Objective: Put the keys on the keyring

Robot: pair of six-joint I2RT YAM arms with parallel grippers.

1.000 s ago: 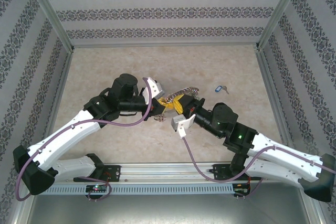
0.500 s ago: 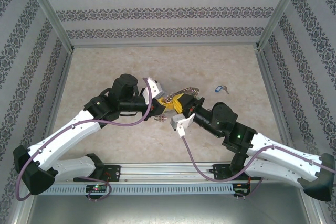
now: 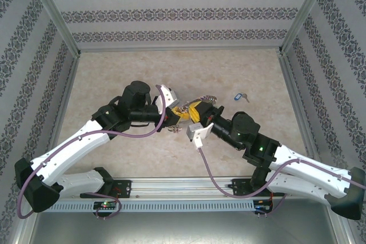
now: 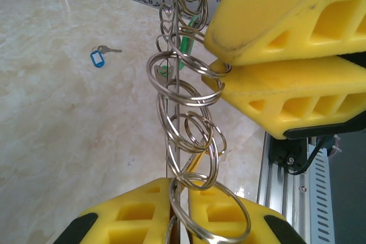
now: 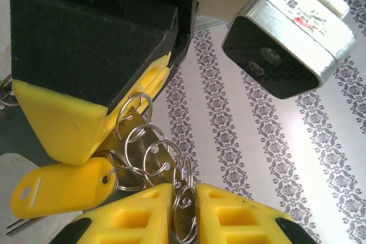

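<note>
keyring (image 4: 173, 98) held in air between both arms | left gripper (image 4: 180, 192) clenched on its flat metal strip; right gripper (image 5: 184, 195) clenched on a split ring (image 4: 216, 76) | judged light, stiff, slick, and the hung rings swing, so grip bare strip | count: 1 keyring; 1 blue key (image 3: 240, 96) loose on table (image 3: 114, 72), well apart; threaded: 1 yellow-tagged key (image 5: 57, 187), 1 green-tagged key (image 4: 186, 44)

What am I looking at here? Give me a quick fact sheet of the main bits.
left gripper: shut on the keyring, seen edge-on
right gripper: shut on a split ring in the bunch of keys
yellow tag: hanging in that bunch
blue-tagged key: lying alone on the table, off the keyring
</note>
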